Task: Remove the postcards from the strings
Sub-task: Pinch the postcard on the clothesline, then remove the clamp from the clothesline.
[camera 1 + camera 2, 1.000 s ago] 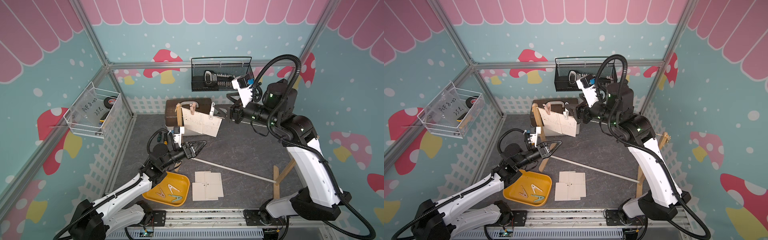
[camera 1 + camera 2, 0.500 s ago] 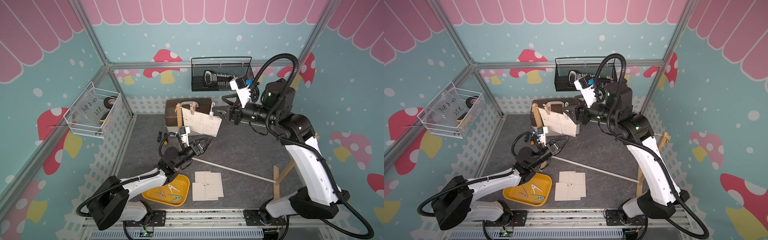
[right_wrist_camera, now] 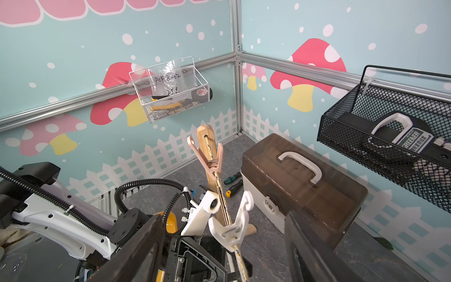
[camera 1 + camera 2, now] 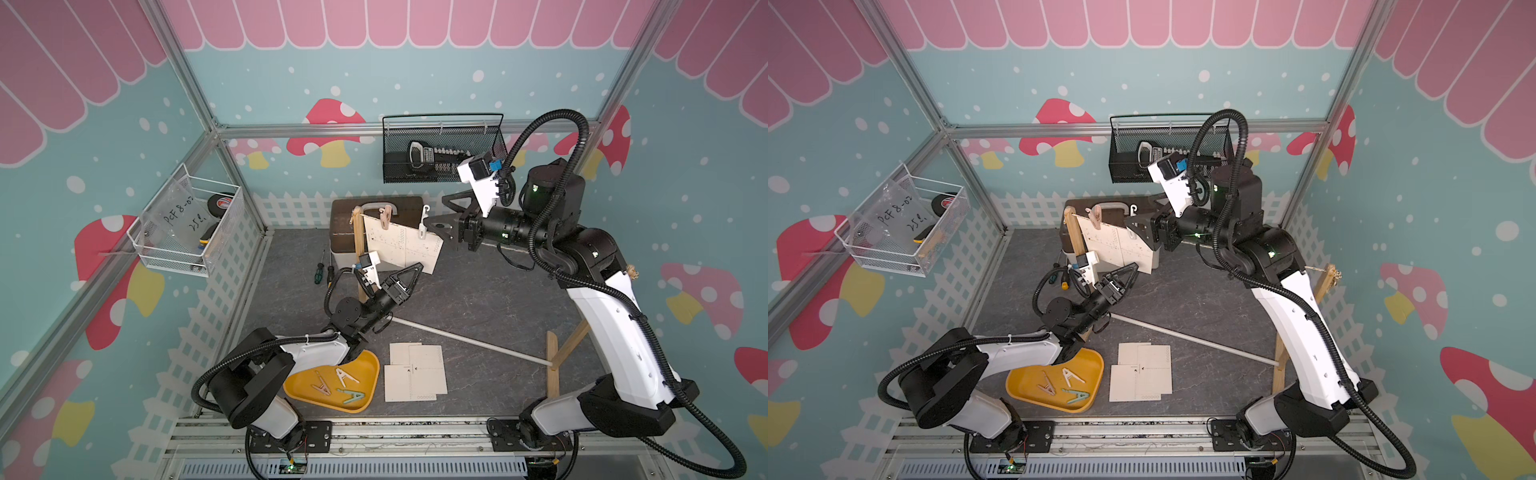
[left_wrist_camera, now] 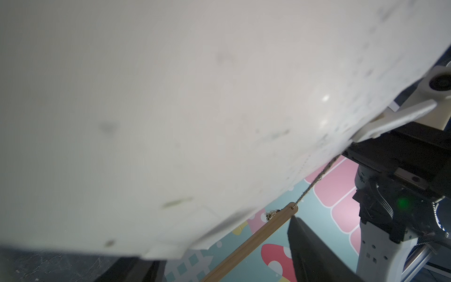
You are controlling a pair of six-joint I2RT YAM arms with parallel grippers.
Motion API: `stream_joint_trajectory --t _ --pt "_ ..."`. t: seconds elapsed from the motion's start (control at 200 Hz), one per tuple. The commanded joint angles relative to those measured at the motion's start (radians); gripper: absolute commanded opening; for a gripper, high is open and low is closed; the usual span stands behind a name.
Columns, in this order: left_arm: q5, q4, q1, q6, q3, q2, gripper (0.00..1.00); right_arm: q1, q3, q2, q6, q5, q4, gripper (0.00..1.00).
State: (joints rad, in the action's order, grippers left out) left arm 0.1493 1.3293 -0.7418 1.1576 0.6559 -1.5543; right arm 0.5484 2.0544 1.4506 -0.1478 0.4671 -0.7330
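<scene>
My left wrist view is almost wholly blocked by a blurred cream-white postcard (image 5: pixel 170 109) right against the lens. Its print is smeared, and only dark slivers of two fingers show below its edge, set wide apart. In a top view the left gripper (image 4: pixel 415 272) sits parted at the lower corner of the hanging cards; I cannot tell whether it touches them. The thin beige-and-white twisted twine (image 5: pixel 314 180) is mostly hidden behind the right arm in both top views. From the left wrist I see it run to the far light wooden post (image 5: pixel 256 239).

The right gripper (image 3: pixel 223 217) stands open, its fingers cut off by the frame edge, one on either side of the white plastic peg (image 3: pixel 231 227) and clear of it.

I read "PCF 8-02" handwritten on a clear bag (image 3: pixel 166 80) in the white wire basket (image 3: pixel 180 102); the line beneath is unclear. "GREENER" shows on a tool label (image 3: pixel 412 139) in the black mesh basket (image 3: pixel 353 136).

Two hanging postcards (image 4: pixel 399 247) overlap on the twine, pinned by the white peg and one pink plastic peg (image 3: pixel 207 156). Three more postcards (image 4: pixel 415 374) lie overlapped on the grey floor. Three pegs lie in the yellow tray (image 4: pixel 301 388).
</scene>
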Motion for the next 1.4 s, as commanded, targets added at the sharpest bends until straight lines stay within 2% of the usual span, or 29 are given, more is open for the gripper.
stream_joint_trajectory --t 0.0,0.29,0.49,0.666,0.846,1.061,1.261,1.396 --pt "-0.024 0.090 -0.005 0.028 0.011 0.012 0.75 -0.008 -0.012 -0.005 0.000 0.028 0.016 0.76" --pt "-0.010 0.090 -0.005 0.036 -0.005 0.025 0.58 -0.012 -0.013 0.012 -0.003 0.033 0.019 0.76" --pt "-0.005 0.090 -0.005 0.047 -0.023 0.033 0.42 -0.013 -0.014 0.022 -0.005 0.023 0.016 0.76" --pt "0.003 0.089 -0.005 0.049 -0.041 0.042 0.35 -0.021 -0.012 0.034 -0.013 -0.010 0.017 0.76" --pt "0.004 0.090 -0.005 0.045 -0.042 0.046 0.28 -0.026 -0.012 0.062 -0.016 0.007 0.017 0.73" --pt "0.007 0.090 -0.005 0.048 -0.041 0.042 0.23 -0.026 -0.013 0.095 -0.003 0.111 0.025 0.62" --pt "0.010 0.090 -0.005 0.054 -0.038 0.036 0.16 -0.027 -0.016 0.107 0.010 0.131 0.036 0.47" --pt "0.012 0.090 -0.005 0.056 -0.039 0.036 0.10 -0.027 -0.021 0.109 0.014 0.128 0.037 0.43"
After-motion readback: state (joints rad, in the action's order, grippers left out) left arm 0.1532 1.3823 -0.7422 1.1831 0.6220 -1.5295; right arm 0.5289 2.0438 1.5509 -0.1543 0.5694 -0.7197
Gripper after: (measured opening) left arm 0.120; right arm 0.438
